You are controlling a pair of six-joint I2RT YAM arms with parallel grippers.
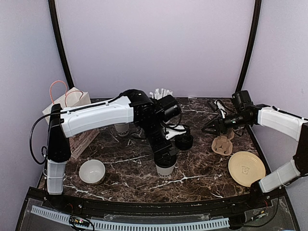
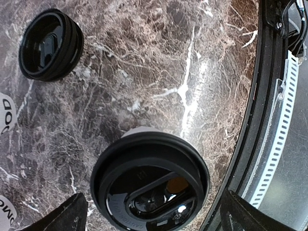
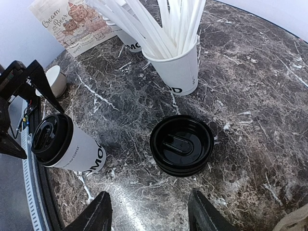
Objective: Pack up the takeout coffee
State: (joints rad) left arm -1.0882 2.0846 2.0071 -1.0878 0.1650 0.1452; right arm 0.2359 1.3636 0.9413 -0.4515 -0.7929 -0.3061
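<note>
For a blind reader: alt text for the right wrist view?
A lidded white cup stands left on the marble table, between the open fingers of the left gripper. Black lids sit stacked at centre, a cup of white straws behind them, the right gripper open below.

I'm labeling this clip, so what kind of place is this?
Probably a lab booth staged as a coffee counter: plain lavender walls enclose a marble-look table holding a lidded paper cup, a stack of black lids and a cup of straws.

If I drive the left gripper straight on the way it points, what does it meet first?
The black lid of the upright coffee cup, centred between the open fingers of the left gripper; how near is unclear.
</note>
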